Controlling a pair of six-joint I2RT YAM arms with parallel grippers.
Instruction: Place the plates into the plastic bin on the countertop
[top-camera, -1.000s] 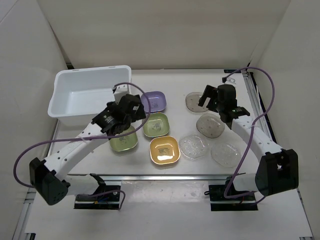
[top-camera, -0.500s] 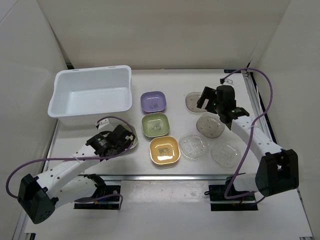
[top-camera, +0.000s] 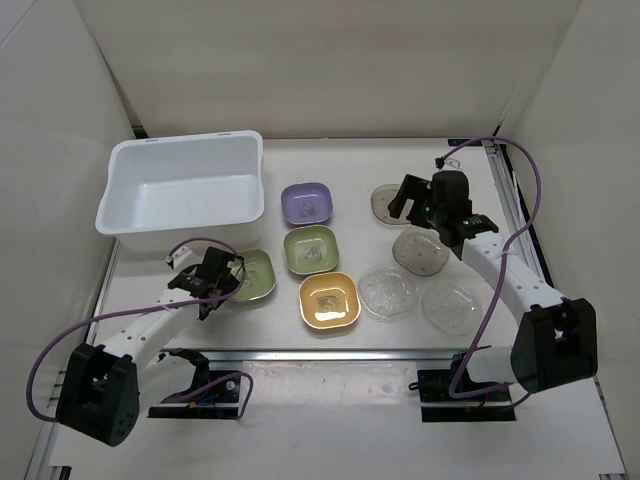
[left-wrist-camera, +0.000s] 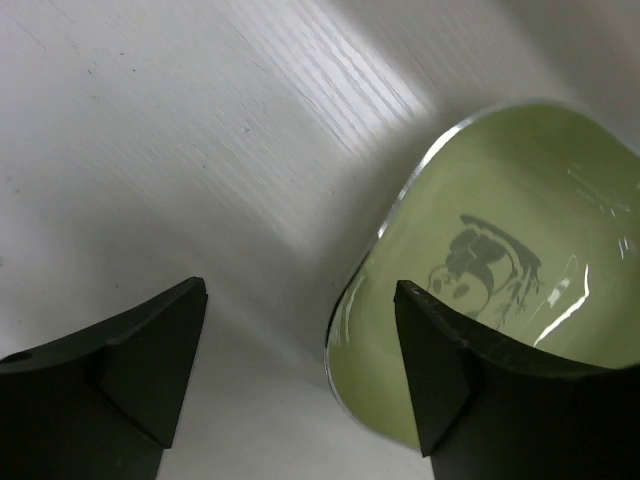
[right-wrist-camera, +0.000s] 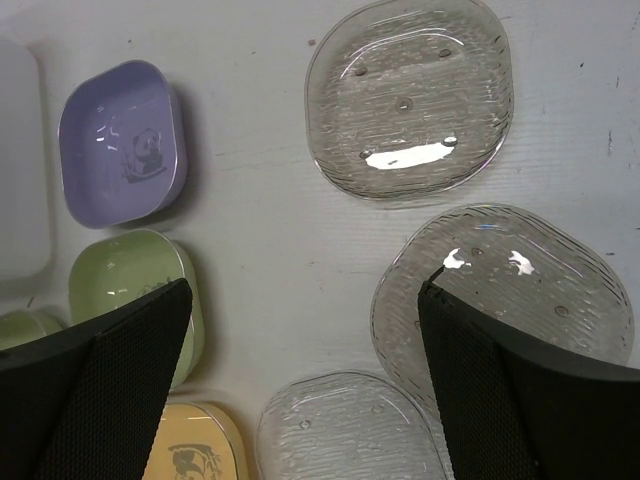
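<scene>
Left tool (left-wrist-camera: 300, 290): fingers spread, pinching nothing. It sits low over the desk (top-camera: 350, 165) at the near left, in front of the bin (top-camera: 180, 165).
Right tool (right-wrist-camera: 305, 290): fingers spread and empty, hovering over the far right of the desk, above the clear plates (top-camera: 420, 250).
Bin: white tub at the far left of the desk. No plate shows inside it.
Near green plate (left-wrist-camera: 500, 270): flat on the desk just right of the left tool, between that tool and the yellow plate (top-camera: 329, 298).
Other plates: the purple plate (top-camera: 307, 203), second green plate (top-camera: 312, 249) and yellow plate form a column down the middle. Four clear plates lie to their right. All are on the desk, none in the bin.
Key relation: from the left tool the near green plate lies to the right, toward the desk's middle. The wrist view shows its rounded corner reaching into the gap, close to the right-hand finger and well off the other.
Long axis: none to speak of. The plate is a rounded square, so the corner rim is what offers itself.
Nearer arm: the left, both to this plate and to the bin behind it.
Step in hand: probably lining up on that rim for a pinch.
Next move calls for: likely a small shift right, so the rim sits centred before the fingers come together.
Risk: the shallow, smooth rim may slip, or the plate may skid.
</scene>
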